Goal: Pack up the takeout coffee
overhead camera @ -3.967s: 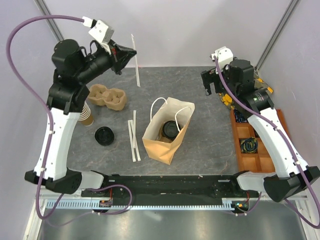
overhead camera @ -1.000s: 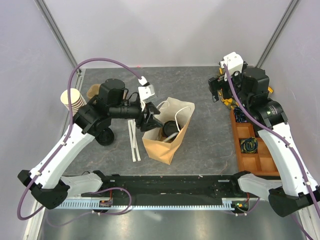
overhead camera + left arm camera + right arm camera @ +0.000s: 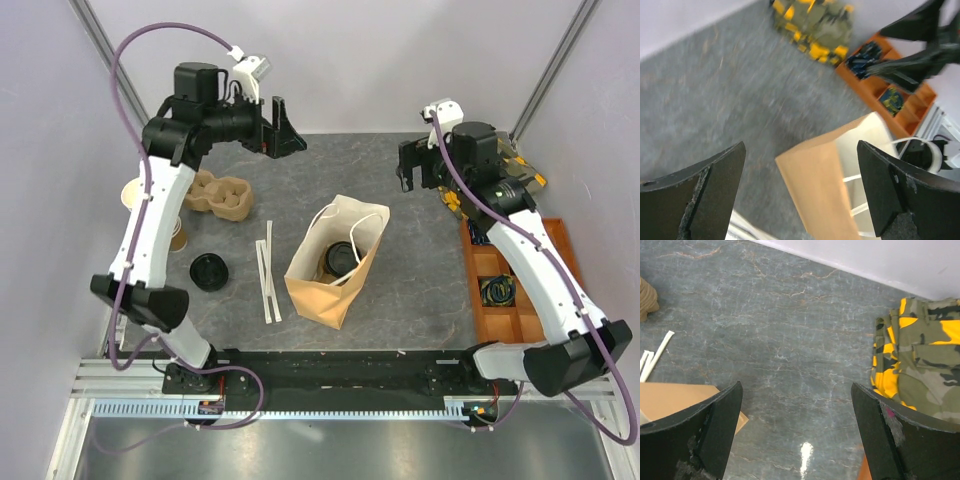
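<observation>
Top external: the left gripper [image 3: 288,128] has been withdrawn from the paper bag [image 3: 310,290] to the table's [image 3: 420,290] far edge, spread empty — the takeout coffee [image 3: 338,258] seemingly packed; right gripper [image 3: 412,172] also spread.

We see a dark grey worktop [image 3: 420,290] with pale veins, like marble. A plain back wall [image 3: 350,60], pale and a little lilac, closes it, and a left wall [image 3: 40,200] and a right wall [image 3: 610,130] of the same colour stand at the sides. A left post [image 3: 100,42] and a right post [image 3: 552,60], both slim metal, run in the far corners. Along the near edge lie a black rail [image 3: 340,365], a white slotted strip [image 3: 350,408] and a brushed metal sheet [image 3: 350,450]. In the right wrist view, a small glare [image 3: 804,452] of light sits on the worktop.
</observation>
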Tool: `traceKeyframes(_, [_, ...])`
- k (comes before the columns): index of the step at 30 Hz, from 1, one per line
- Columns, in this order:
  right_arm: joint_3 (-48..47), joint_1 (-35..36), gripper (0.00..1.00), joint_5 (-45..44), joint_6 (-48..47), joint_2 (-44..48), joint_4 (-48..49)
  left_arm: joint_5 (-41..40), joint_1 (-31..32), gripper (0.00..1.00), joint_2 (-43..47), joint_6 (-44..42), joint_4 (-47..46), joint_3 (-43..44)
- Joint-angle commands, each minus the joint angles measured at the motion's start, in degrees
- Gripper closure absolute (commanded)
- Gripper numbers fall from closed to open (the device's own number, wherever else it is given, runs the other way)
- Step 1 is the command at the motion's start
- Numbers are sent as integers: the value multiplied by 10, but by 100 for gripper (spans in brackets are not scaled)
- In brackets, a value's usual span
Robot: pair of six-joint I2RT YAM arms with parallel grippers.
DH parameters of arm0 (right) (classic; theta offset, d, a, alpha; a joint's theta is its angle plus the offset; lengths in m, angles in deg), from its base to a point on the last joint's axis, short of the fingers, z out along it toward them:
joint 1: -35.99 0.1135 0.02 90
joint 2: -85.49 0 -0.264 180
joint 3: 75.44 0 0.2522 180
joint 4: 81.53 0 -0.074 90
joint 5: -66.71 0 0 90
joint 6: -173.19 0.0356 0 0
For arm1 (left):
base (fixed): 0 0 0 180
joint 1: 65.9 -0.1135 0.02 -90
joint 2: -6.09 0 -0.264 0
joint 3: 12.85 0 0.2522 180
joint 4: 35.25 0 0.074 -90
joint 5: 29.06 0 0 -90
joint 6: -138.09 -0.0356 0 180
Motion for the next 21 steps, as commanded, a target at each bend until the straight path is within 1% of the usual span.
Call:
traceKeyframes(1, [-13, -8, 2, 0, 45, -25, 35, -60, -7, 0, -39, -10, 72, 28])
traceKeyframes(3, [-8, -19, 2, 0, 56, -36, 37, -87, -10, 0, -56, -24, 86, 26])
traceKeyframes(5, [0, -33, 2, 4, 77, -52, 39, -92, -15, 0, -83, -33, 104, 19])
traceKeyframes(9, [13, -64, 2, 39, 94, -76, 47, -102, -26, 0, -99, -61, 94, -26])
traceKeyframes(15, [36, -73, 2, 71, 80, -111, 58, -103, -42, 0, -130, -72, 59, -64])
traceKeyframes(21, [30, -75, 2, 76, 55, -146, 60, -103, -51, 0, -176, -72, 43, -53])
